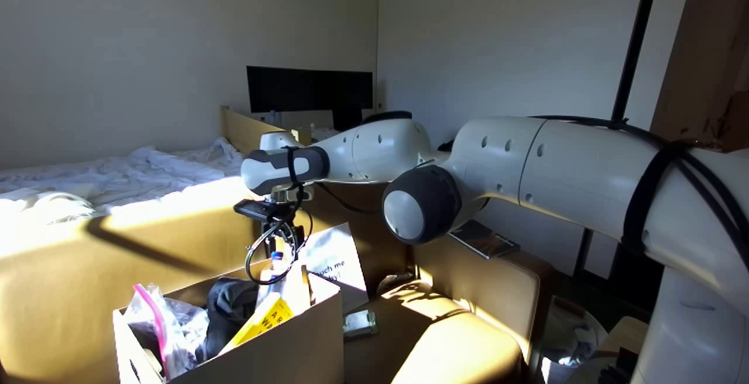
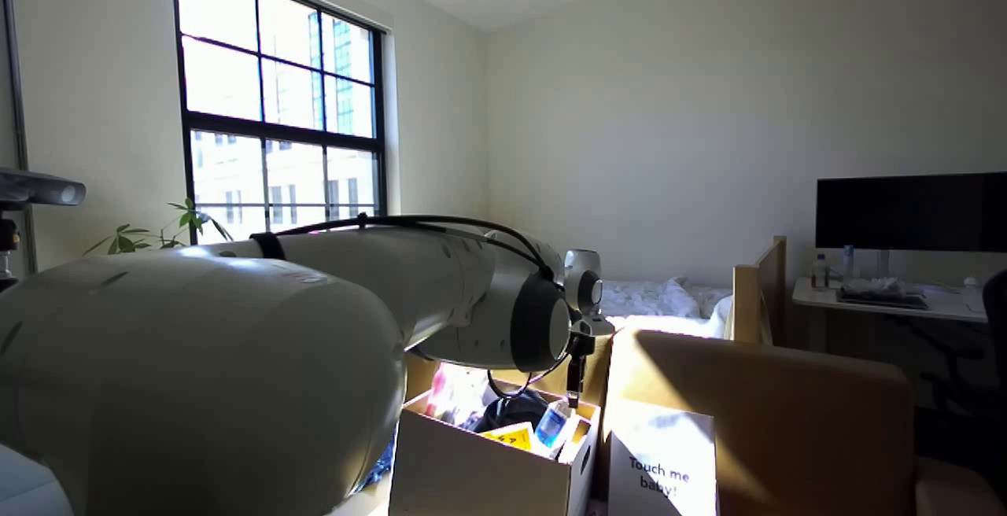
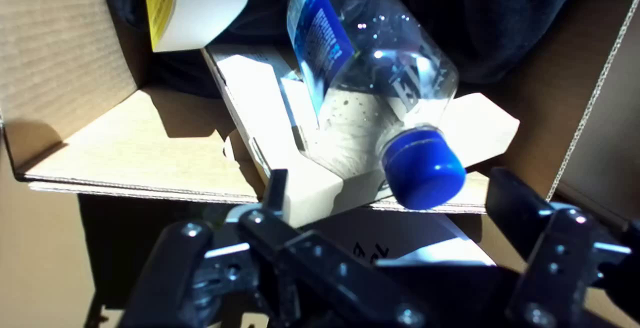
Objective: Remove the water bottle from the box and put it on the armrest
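Tool [image 3: 390, 188] spread wide near blue-capped water bottle [image 3: 385, 58] — bottle tilted in box [image 3: 50, 43].

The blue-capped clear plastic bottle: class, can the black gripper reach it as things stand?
Likely yes: the gripper stands open; in the wrist view, the uncovered cap of the bottle shows between the fingers.

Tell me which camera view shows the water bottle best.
The wrist view: there the water bottle appears large, with its blue cap and lettered label in plain sight, though the picture's top edge crops its far end. In both exterior views it is small and only partly visible in the box.
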`<move>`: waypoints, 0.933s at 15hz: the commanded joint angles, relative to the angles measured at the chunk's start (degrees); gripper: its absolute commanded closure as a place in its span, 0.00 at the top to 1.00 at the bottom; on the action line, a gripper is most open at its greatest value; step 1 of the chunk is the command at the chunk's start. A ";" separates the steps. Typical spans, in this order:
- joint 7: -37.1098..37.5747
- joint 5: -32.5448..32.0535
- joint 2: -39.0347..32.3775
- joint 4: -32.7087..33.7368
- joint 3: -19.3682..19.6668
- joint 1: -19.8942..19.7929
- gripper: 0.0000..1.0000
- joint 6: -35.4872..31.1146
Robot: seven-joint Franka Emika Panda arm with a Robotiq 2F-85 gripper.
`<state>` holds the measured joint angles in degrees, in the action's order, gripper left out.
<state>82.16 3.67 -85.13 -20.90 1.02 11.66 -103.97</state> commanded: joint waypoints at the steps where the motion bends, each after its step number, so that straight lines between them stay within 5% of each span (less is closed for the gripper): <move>1: 2.59 -0.25 0.00 -1.03 -0.19 -0.34 0.81 -4.98; 10: 0.19 -0.54 -0.17 -0.86 -0.33 -0.35 0.20 -10.41; 11: 0.01 -0.56 -0.17 -0.90 -0.33 -0.33 0.46 -10.79; 12: -0.35 -0.55 -0.17 -0.95 -0.40 -0.32 0.61 -11.07; 14: -1.55 -0.50 -0.17 -1.14 -0.62 -0.32 0.67 -11.68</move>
<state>82.78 3.67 -85.30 -21.54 1.05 11.50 -113.50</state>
